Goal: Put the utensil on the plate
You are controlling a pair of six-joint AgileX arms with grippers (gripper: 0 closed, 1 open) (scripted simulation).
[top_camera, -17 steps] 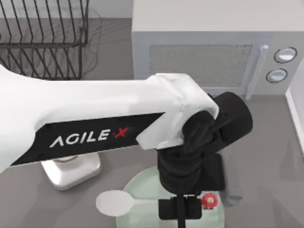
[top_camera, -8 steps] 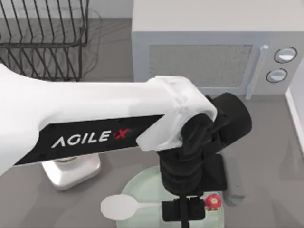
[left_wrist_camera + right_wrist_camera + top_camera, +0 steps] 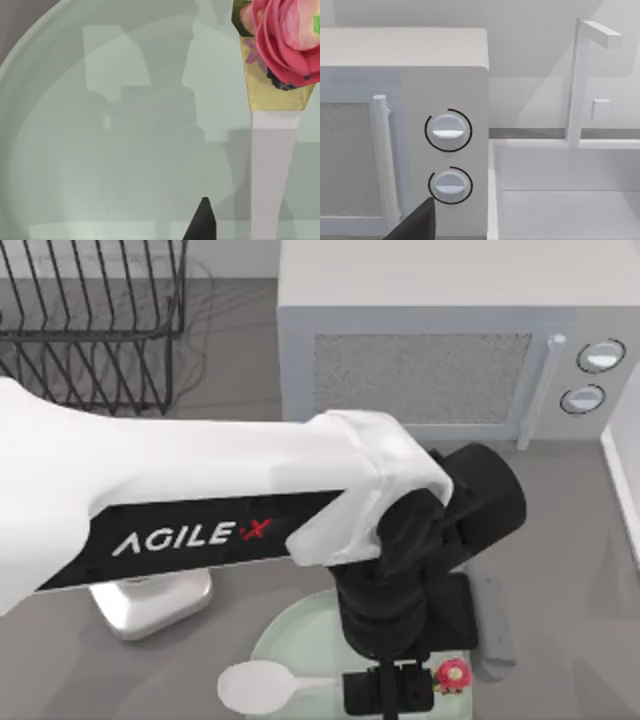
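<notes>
My left gripper (image 3: 390,692) is shut on the slim handle of the white spoon (image 3: 258,685) and holds it over the pale mint-green plate (image 3: 300,635) near the table's front edge. The oval bowl sticks out past the plate's left rim. A pink flower ornament (image 3: 452,675) sits at the handle's other end, to the right of the gripper. The left wrist view looks closely down on the plate (image 3: 100,150), with the white handle (image 3: 270,170) and the flower (image 3: 285,40) just above it. My right gripper (image 3: 415,225) hangs parked, facing the microwave's knobs.
A steel scale (image 3: 150,605) stands left of the plate, partly under my left arm. At the back are a black wire dish rack (image 3: 90,320) on the left and a microwave (image 3: 430,360). A white sink (image 3: 570,200) with a faucet (image 3: 580,75) lies right of the microwave.
My left gripper has carried the spoon a little to the right and toward the table's front edge, so more of the spoon lies over the plate.
</notes>
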